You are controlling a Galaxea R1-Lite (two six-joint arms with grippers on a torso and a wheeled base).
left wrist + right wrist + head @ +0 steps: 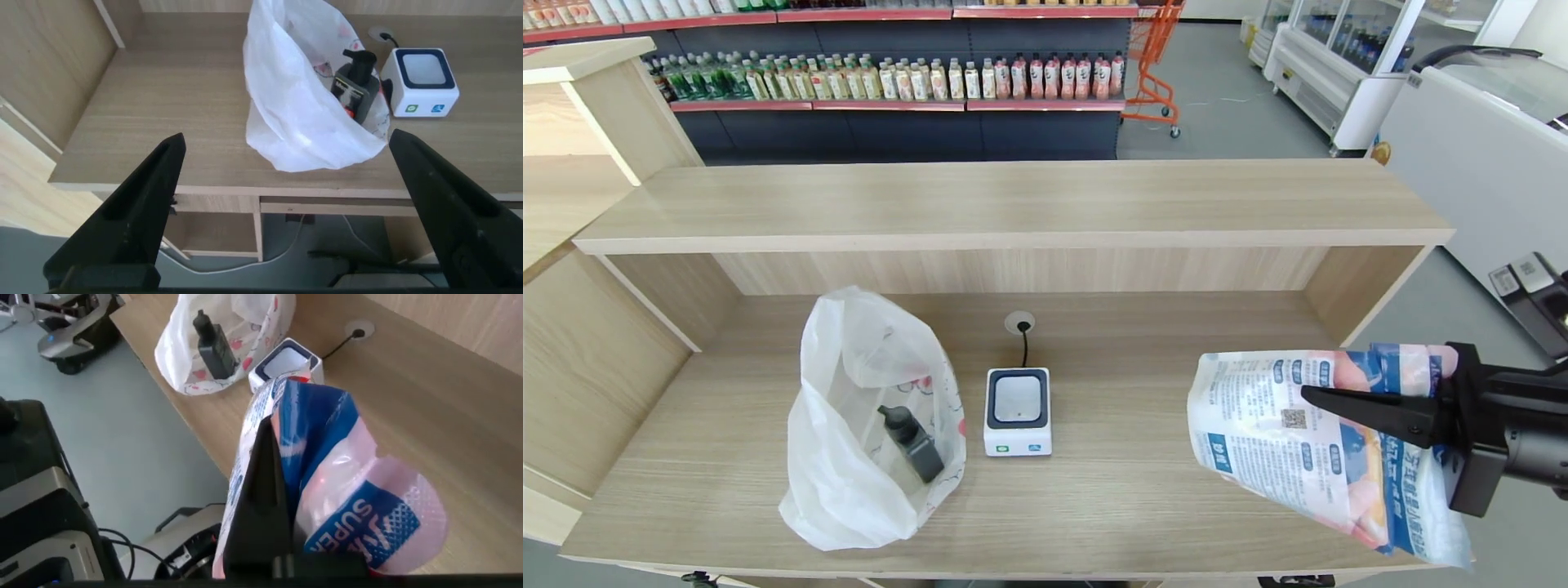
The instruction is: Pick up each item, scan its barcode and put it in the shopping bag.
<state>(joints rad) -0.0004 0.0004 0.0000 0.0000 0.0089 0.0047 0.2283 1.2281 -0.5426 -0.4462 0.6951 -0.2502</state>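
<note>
Gripping the pouch [1282,425] at 3 o'clock from the scanner [1018,411], the right gripper [1372,412] may let this limp thing swing and miss the scan; left gripper [288,139] stands open

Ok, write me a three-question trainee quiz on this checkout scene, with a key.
1. True or false: the right gripper is shut on the blue-and-white packet.
2. What is in the shopping bag? A) a dark pump bottle B) a drinks can C) a loaf of bread
3. Fill in: the left gripper is ___.
Key: 1 true; 2 A; 3 open.
</note>
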